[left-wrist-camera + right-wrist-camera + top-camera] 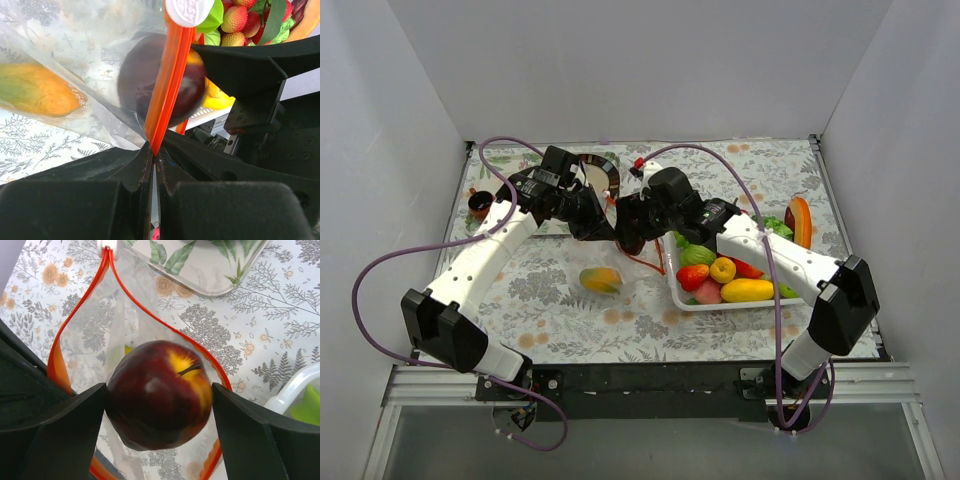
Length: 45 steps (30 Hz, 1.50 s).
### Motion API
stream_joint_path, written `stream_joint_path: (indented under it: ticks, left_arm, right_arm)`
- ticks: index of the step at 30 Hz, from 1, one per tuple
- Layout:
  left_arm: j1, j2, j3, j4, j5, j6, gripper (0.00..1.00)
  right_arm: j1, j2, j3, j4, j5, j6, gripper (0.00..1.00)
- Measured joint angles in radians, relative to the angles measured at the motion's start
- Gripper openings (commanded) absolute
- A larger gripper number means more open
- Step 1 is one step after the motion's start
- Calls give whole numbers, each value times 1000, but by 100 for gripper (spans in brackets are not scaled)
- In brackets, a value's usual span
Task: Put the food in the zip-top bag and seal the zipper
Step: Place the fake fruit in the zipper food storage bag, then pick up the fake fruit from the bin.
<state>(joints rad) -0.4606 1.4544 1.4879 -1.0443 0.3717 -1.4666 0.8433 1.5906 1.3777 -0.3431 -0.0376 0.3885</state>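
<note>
The left gripper [154, 150] is pinched on the orange-red zipper strip [167, 85] of the clear crinkly plastic bag [87, 335]. The right gripper [159, 390], spread wide, is letting go of a glossy dark red toy apple [150, 410] at the bag's open mouth.

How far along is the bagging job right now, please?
Done: the left gripper pinches the zipper, holding the zip-top bag open. A yellow-orange mango is inside. Under way: the right gripper is letting go of a red apple at its mouth. Left: the food in the white basket, then sealing.
</note>
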Motion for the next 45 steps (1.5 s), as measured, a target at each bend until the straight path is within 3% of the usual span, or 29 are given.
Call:
stream_joint_path:
  ticks: [4, 12, 21, 25, 29, 37, 45]
  left_arm:
    - [0, -2, 0, 0, 2, 0, 0]
    - [0, -2, 0, 1, -12, -7, 0]
    - [0, 3, 0, 0, -50, -31, 0]
    - [0, 14, 0, 7, -56, -34, 0]
    - [0, 18, 0, 7, -58, -34, 0]
    - [0, 30, 0, 6, -58, -33, 0]
    - [0, 31, 0, 6, -58, -33, 0]
  right_arm:
    - [2, -1, 7, -15, 16, -4, 98]
    - [3, -45, 19, -82, 81, -3, 98]
    - [3, -250, 117, -337, 380, 23, 95]
    - [-5, -376, 64, -456, 515, 80, 93]
    - [-60, -480, -98, -558, 607, 136, 90]
    - [-346, -550, -376, -534, 554, 90, 89]
    - [-451, -554, -478, -369, 390, 32, 89]
